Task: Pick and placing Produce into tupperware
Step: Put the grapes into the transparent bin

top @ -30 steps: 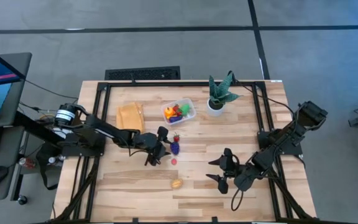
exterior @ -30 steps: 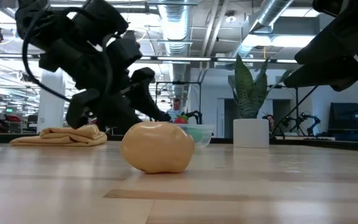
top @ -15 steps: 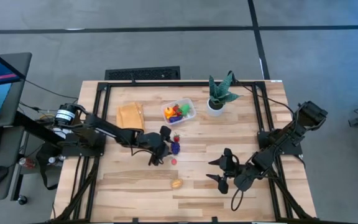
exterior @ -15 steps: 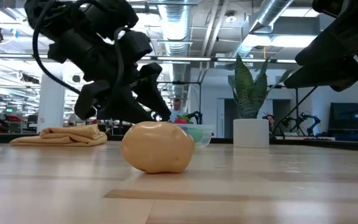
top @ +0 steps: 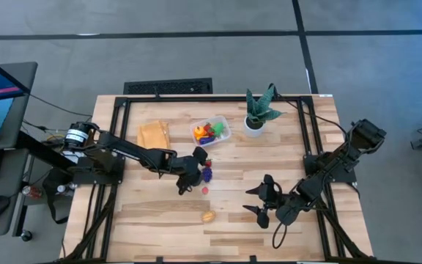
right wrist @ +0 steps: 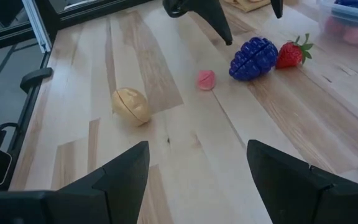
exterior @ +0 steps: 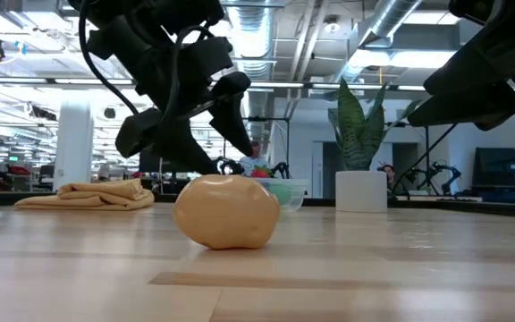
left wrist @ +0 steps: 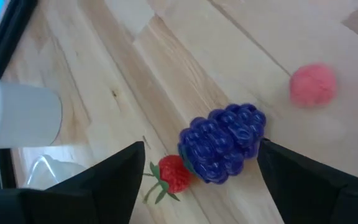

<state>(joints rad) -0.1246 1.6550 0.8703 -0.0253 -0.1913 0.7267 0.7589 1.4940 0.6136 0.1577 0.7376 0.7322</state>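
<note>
Produce: loose pieces lie mid-table on the pale wooden table; purple grapes are a knobbly blue-violet cluster, touching a red strawberry with a green stalk; a pink bit sits near them, apart; a tan piece lies alone toward the front edge
Tupperware: clear tub toward the back of the table, between the tan cloth and the potted plant; orange, red and green pieces already inside
Left pincer: fingers spread apart, holding nothing; hovers just beside the grapes, which show between its two dark fingers in the left wrist view
Right pincer: fingers apart, empty; waits over the front right part of the table
High view only: whole layout; tub contents by colour
Low view only: tan piece looms large and rounded in front; left arm above and behind it; cloth and white pot far back
Right wrist view only: tan piece, pink bit, grapes and strawberry in one loose line across the boards
</note>
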